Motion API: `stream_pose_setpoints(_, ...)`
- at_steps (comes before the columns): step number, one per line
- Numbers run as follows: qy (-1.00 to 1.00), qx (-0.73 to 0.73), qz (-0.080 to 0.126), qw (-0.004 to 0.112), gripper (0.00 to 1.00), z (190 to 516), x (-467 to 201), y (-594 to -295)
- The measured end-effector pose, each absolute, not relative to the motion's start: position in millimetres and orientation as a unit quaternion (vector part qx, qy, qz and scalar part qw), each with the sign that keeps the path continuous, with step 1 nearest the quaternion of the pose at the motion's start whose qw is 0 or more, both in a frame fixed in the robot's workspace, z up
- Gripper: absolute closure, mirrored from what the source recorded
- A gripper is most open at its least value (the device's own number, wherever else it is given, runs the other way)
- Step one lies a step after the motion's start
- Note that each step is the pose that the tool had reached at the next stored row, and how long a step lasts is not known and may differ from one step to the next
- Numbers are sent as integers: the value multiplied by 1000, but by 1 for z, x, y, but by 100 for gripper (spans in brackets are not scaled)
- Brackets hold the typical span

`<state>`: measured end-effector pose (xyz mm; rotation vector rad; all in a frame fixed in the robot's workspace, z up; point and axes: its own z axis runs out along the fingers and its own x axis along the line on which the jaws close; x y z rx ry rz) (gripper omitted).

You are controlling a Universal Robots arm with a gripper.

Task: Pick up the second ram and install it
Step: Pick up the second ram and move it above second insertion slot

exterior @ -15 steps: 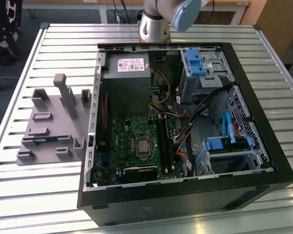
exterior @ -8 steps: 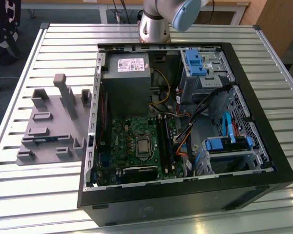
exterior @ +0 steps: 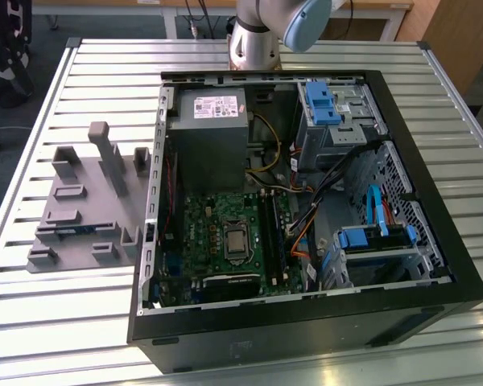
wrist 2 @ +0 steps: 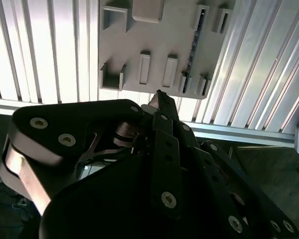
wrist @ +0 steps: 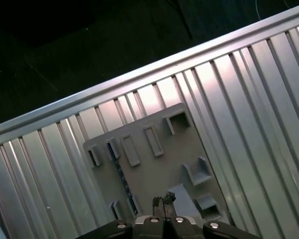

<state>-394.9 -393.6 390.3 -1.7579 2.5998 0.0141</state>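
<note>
In the first wrist view the gripper is seen w/ fingertips pressed together and nothing held between them. The same closed, empty state is seen in the second wrist view. It is held above the grey fixture tray, apart from it, approx. over the tray's middle.

The second ram is found on edge in the tray, set between small upright posts near one tray side. No contact w/ the gripper is seen.

In the exterior view the tray is laid on the slatted table, at the exterior view's left of the open PC case. The motherboard w/ its black memory slots is seen inside.

Progress is judged early: the ram is not yet grasped, pick-up and install are both left. Whether another stick is seated in the slots can't be told.
</note>
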Motion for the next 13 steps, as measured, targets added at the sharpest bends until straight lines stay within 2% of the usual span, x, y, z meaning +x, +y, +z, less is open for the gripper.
stream_pose_setpoints(13, 802, -597, 3, 4, 89, 388, -400, -402)
